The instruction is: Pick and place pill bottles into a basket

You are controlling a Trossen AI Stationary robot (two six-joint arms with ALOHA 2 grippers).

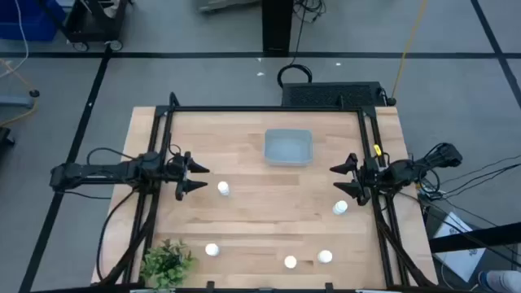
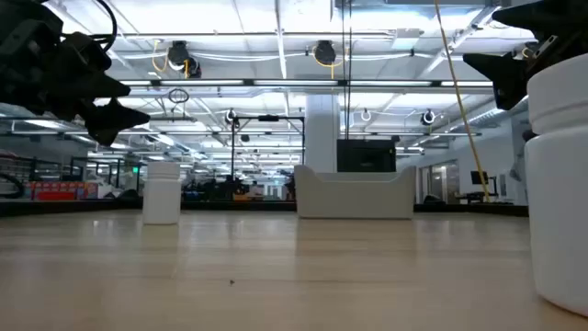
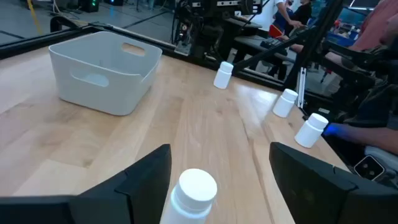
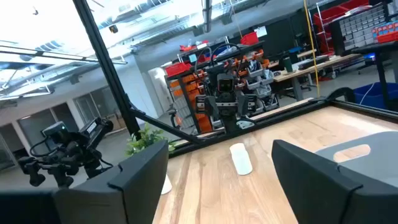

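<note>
Five small white pill bottles stand upright on the wooden table: one [image 1: 223, 189] left of centre, one [image 1: 339, 208] at the right, and three along the near edge [image 1: 212, 250] [image 1: 290, 262] [image 1: 325, 257]. The grey-blue basket [image 1: 287, 147] sits at the far middle. My left gripper [image 1: 198, 177] is open above the table, just left of the nearest bottle [image 3: 194, 193], which shows ahead between its fingers, untouched. My right gripper [image 1: 335, 179] is open and empty, right of the basket and beyond the right bottle.
A green leafy plant [image 1: 167, 262] stands at the near left corner. Black frame rails [image 1: 269, 110] run along the table's far, left and right sides. Bare wood lies between the basket and the near bottles. A person's bare arm [image 3: 339, 130] shows beyond the table.
</note>
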